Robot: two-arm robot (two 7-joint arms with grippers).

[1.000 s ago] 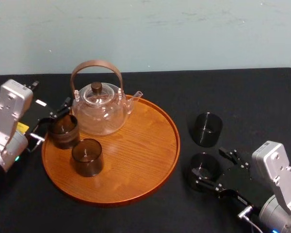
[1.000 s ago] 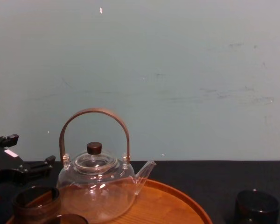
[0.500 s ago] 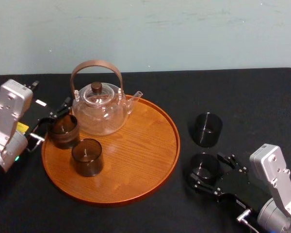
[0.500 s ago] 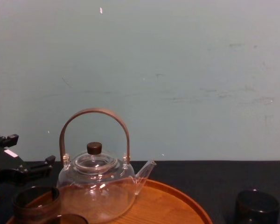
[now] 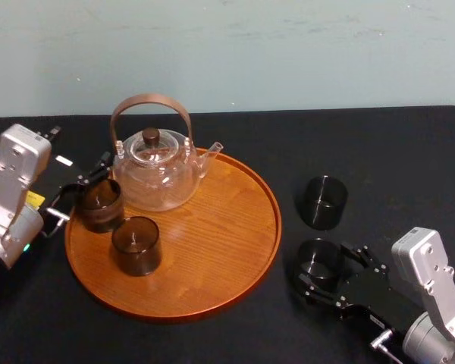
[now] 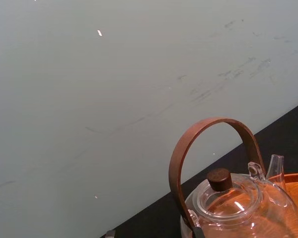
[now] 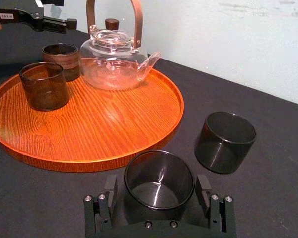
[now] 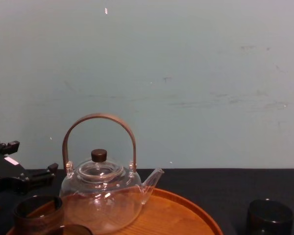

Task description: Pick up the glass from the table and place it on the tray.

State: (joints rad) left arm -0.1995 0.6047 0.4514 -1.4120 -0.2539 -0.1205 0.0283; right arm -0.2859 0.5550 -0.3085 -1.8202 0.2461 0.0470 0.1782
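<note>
Two dark smoky glasses stand on the black table right of the tray (image 5: 243, 250). The nearer glass (image 5: 321, 260) (image 7: 159, 179) sits upright between the fingers (image 7: 111, 191) of my right gripper (image 5: 326, 267) (image 7: 159, 192), which is open and astride it. The farther glass (image 5: 323, 201) (image 7: 224, 141) (image 8: 269, 215) stands free. The round orange-brown wooden tray (image 7: 20, 144) (image 8: 186, 215) carries two more brown glasses (image 5: 136, 244) (image 5: 100, 205). My left gripper (image 5: 83, 189) (image 8: 19, 178) hangs open at the tray's left edge, beside the rear glass.
A clear glass teapot (image 5: 155, 165) (image 7: 114, 57) (image 6: 238, 198) with a bent wooden handle stands at the back of the tray. Bare wood lies on the tray's right half (image 5: 220, 220). A pale wall backs the table.
My right gripper has shifted slightly and settled with its fingers on either side of the nearer table glass. The left arm, tray and glasses have stayed put.
</note>
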